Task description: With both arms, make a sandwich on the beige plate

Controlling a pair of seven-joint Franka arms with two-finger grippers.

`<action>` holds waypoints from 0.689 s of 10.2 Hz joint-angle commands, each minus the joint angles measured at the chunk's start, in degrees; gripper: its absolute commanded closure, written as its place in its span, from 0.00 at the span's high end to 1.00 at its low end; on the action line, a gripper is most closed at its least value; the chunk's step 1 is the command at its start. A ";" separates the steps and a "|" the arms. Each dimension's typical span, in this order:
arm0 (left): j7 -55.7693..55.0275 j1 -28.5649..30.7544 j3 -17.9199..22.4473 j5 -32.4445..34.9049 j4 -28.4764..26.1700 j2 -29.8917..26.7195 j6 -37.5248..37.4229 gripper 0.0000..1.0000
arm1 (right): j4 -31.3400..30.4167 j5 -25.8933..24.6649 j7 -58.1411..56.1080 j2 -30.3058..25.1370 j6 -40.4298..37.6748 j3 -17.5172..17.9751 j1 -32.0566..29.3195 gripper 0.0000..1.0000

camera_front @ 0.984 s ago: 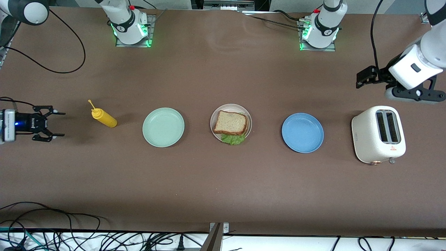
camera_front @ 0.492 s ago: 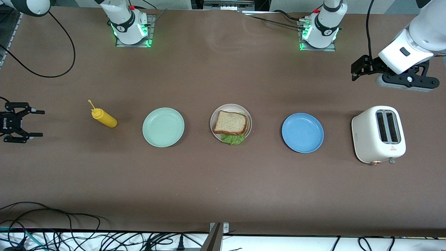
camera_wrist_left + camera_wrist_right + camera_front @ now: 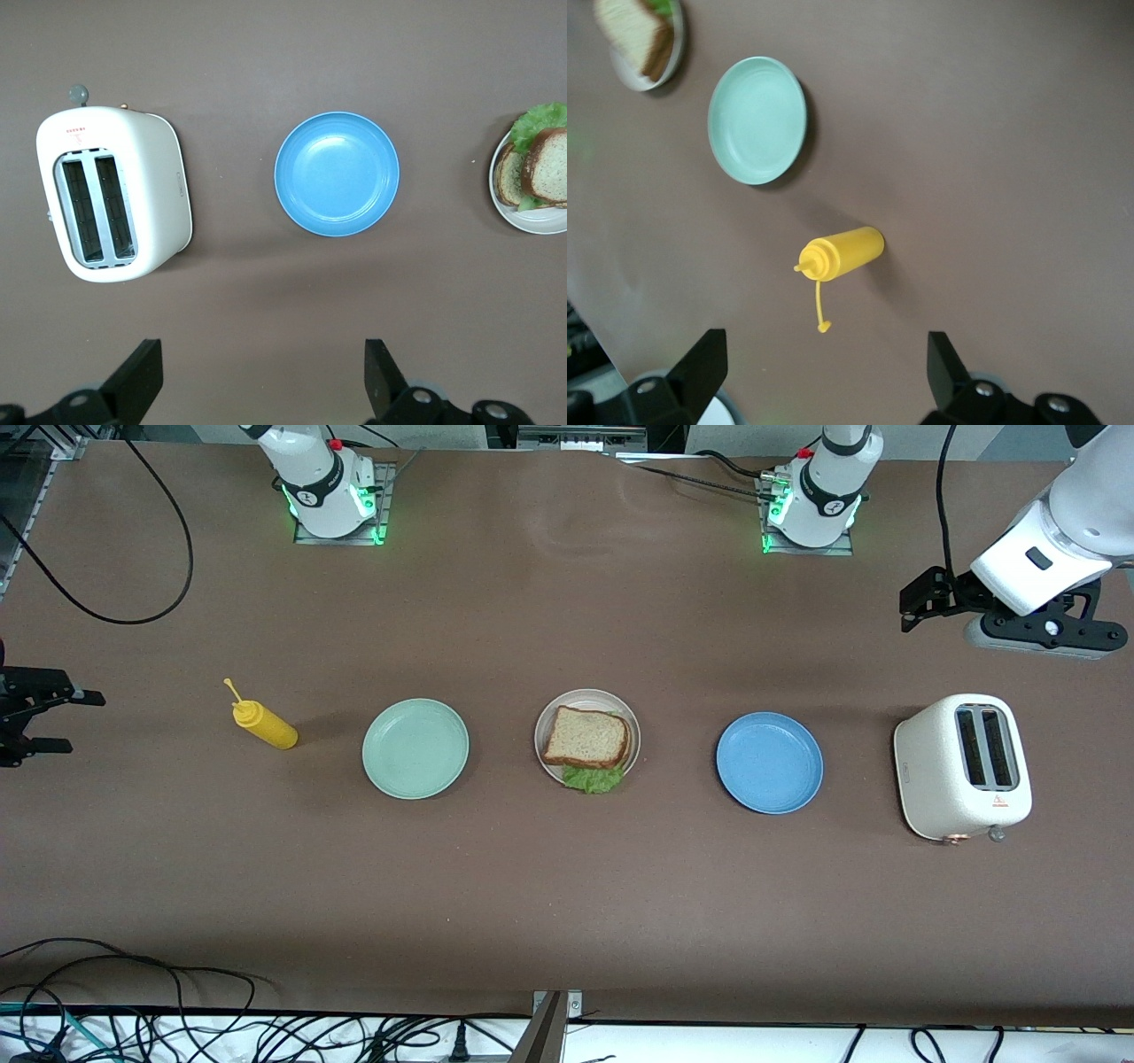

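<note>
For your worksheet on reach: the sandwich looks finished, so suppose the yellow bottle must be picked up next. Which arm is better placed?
Right. Its open hand is at the bottle's end of the table; the left hand is above the toaster at the other end.

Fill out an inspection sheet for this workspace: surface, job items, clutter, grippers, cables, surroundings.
Surface: brown table, no spills seen.
Job's things: sandwich sits assembled on the beige plate; lettuce sticks out past the rim on the side nearer the front camera.
Clutter: mint green plate and yellow squeeze bottle lying on its side, toward the right arm's end; blue plate and white toaster toward the left arm's end. Both plates hold nothing.
Grippers: left gripper open, holding nothing, up over the table near the toaster; right gripper open, holding nothing, at the table's edge past the bottle.
Cables: black cable looped on the table near the right arm's base; a tangle below the table's near edge.
Surroundings: two other white robot arms at the table's far edge.
</note>
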 commanded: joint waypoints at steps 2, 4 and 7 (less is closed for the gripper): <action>0.17 0.47 -0.56 0.91 0.67 0.26 -0.30 1.00 | -0.79 -8.71 18.37 -4.22 2.16 -0.02 4.68 1.00; 0.09 0.38 -0.56 0.91 0.67 0.26 -0.30 1.00 | -0.88 -13.45 27.69 -5.98 2.24 -0.01 7.67 1.00; 0.17 0.38 -0.56 0.91 0.67 0.26 -0.30 1.00 | -0.96 -15.05 36.77 -6.25 2.33 0.07 10.13 1.00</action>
